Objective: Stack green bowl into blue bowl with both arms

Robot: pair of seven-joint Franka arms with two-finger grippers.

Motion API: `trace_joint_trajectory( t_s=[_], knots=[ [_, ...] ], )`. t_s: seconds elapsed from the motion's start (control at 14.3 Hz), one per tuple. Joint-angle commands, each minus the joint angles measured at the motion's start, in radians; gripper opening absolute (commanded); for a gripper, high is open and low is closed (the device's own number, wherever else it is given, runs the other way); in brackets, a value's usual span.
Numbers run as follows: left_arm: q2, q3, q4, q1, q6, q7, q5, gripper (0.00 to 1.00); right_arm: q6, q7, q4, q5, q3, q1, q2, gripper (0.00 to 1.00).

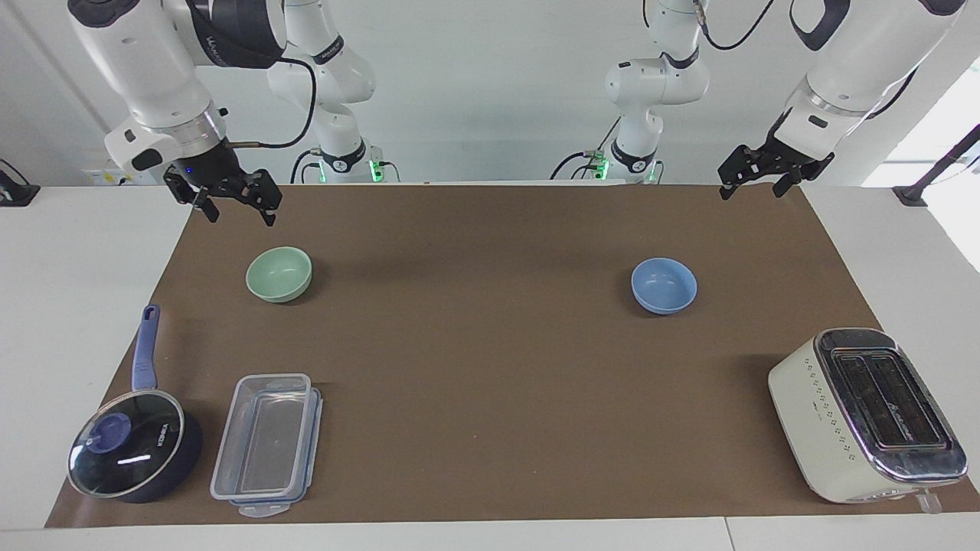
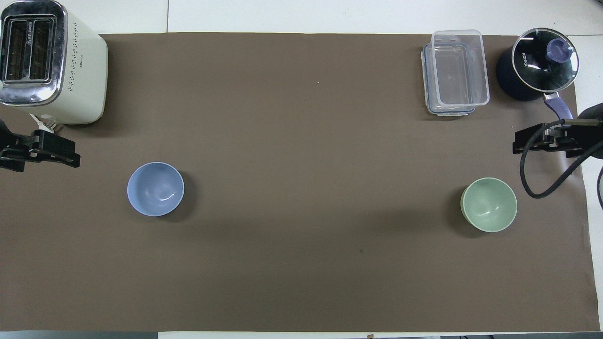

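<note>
The green bowl (image 1: 279, 273) stands upright and empty on the brown mat toward the right arm's end of the table; it also shows in the overhead view (image 2: 489, 204). The blue bowl (image 1: 664, 285) stands upright and empty toward the left arm's end, also in the overhead view (image 2: 155, 189). My right gripper (image 1: 240, 217) hangs open and empty in the air over the mat's edge by the green bowl, clear of it (image 2: 549, 140). My left gripper (image 1: 750, 191) hangs open and empty over the mat's corner by the blue bowl, clear of it (image 2: 40, 153).
A cream toaster (image 1: 865, 413) stands farther from the robots than the blue bowl. A dark blue lidded saucepan (image 1: 134, 444) and a clear plastic container (image 1: 266, 444) stand farther from the robots than the green bowl. The brown mat (image 1: 475, 344) lies bare between the bowls.
</note>
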Motion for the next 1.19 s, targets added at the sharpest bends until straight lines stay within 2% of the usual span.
trace_joint_trajectory(
  t_s=[0.0,0.14,0.35,0.56,0.77,0.91,1.12],
  knots=[
    [-0.065,0.016,-0.14,-0.013,0.142,0.004,0.021,1.0,0.01,-0.01,-0.03,0.021,0.003,-0.012,-0.026,0.98],
    [-0.096,0.017,-0.273,-0.011,0.237,0.007,0.021,1.0,0.01,-0.01,-0.03,0.021,0.003,-0.012,-0.027,0.98],
    [-0.088,0.019,-0.43,-0.011,0.403,0.015,0.021,1.0,0.013,-0.016,-0.031,0.021,0.002,-0.013,-0.026,0.99],
    [-0.062,0.019,-0.548,0.01,0.524,0.131,0.021,1.0,0.032,-0.02,-0.095,0.021,0.0,-0.033,-0.055,1.0],
    [-0.041,0.019,-0.643,0.024,0.639,0.164,0.021,1.0,0.107,-0.143,-0.204,0.021,-0.002,-0.077,-0.102,1.0],
    [-0.034,0.019,-0.709,0.012,0.717,0.164,0.021,1.0,0.192,-0.183,-0.324,0.021,-0.002,-0.125,-0.153,1.0],
    [-0.021,0.017,-0.737,0.01,0.758,0.165,0.021,0.98,0.312,-0.179,-0.491,0.021,-0.002,-0.143,-0.222,1.0]
  ],
)
